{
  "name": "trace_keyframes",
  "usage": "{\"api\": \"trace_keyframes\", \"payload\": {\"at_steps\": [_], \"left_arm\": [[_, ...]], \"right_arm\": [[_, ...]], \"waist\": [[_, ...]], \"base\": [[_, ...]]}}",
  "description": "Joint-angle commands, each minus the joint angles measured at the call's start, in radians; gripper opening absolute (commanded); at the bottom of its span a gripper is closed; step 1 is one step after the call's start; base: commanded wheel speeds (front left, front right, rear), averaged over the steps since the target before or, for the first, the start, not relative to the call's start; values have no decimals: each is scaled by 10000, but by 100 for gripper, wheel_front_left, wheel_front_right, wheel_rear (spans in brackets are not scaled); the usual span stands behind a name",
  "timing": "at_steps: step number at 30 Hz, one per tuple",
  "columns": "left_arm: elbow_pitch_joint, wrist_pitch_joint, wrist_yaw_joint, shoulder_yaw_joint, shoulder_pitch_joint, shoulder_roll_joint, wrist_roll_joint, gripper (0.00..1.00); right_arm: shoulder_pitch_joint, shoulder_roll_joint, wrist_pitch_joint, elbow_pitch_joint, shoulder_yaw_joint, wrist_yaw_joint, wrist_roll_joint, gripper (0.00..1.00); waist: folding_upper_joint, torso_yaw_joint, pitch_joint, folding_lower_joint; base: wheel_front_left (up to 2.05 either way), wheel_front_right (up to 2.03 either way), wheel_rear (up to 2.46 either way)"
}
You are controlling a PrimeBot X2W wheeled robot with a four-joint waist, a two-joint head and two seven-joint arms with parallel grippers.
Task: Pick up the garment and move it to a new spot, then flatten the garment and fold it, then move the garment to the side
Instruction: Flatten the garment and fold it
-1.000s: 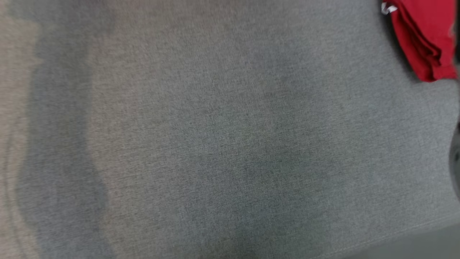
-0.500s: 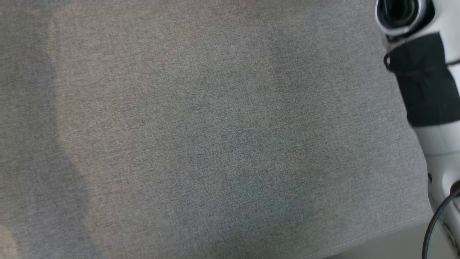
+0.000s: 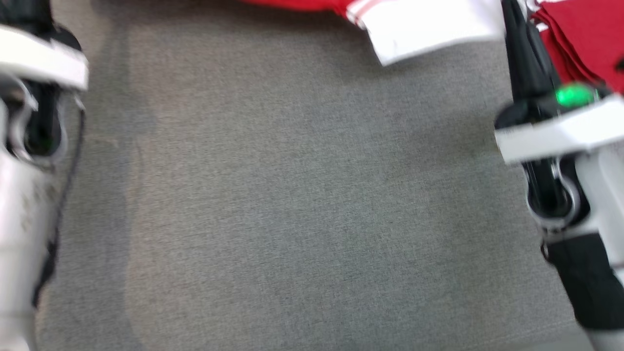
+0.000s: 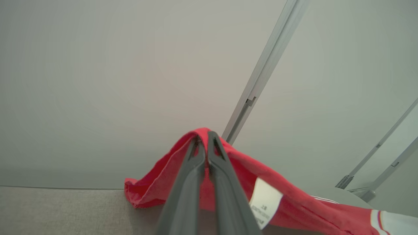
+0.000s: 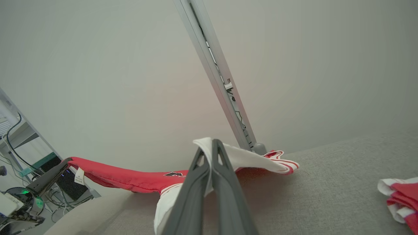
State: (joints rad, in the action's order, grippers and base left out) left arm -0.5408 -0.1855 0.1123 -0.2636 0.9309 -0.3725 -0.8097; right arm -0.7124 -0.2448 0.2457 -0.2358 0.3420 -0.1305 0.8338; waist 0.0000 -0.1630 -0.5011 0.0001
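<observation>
Garment [image 3: 429, 29], red with a white striped sleeve, hangs stretched along the far edge of the grey surface [image 3: 292, 195]. The left fingers [image 4: 205, 153] are clenched on a red fold near its label, and the right fingers [image 5: 210, 160] are clenched on the white sleeve. A second ago the head view held only bare surface and the folded red pile [image 3: 585, 44] at the far right. The camera has swung since, and both arms and the held garment now come into it. That suggests the carry to a new spot is under way, with flattening next. The open stretch nearer the robot looks like the place to lay it.
</observation>
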Motion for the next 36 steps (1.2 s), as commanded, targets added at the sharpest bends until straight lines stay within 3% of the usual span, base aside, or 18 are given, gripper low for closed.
{"api": "trace_keyframes", "payload": {"at_steps": [1, 2, 8, 15, 25, 36], "left_arm": [[727, -14, -192, 47, -902, 90, -217, 0], [1652, -49, -413, 93, -2003, 188, -387, 0], [3422, -228, -989, 95, -4644, 356, -639, 0], [4374, -599, -1489, 346, -7481, 746, -875, 0], [4365, -746, -1323, 219, -9380, 1474, -937, 0], [5948, -522, -1586, 301, -11000, 1285, -908, 0]], "right_arm": [[909, -102, -71, 475, -357, -4, -57, 0], [1994, -57, -82, 1006, -903, -4, -89, 0], [4668, 506, -300, 2227, -1998, -4, -204, 0], [7275, 1531, -722, 3050, -2841, -4, -432, 0], [9171, 1897, -1198, 3783, -3259, -4, -562, 0], [10206, 1925, -1428, 4352, -3384, -4, -272, 0]], "waist": [[0, 360, 465, -1], [0, 507, 667, -1], [0, 764, 1166, -1], [0, 839, 1921, -1], [0, 868, 2878, -1], [0, 530, 3116, -1]], "base": [[0, 0, 0], [0, 0, 0], [0, 0, 0], [0, 0, 0], [0, 0, 0], [0, 0, 0]]}}
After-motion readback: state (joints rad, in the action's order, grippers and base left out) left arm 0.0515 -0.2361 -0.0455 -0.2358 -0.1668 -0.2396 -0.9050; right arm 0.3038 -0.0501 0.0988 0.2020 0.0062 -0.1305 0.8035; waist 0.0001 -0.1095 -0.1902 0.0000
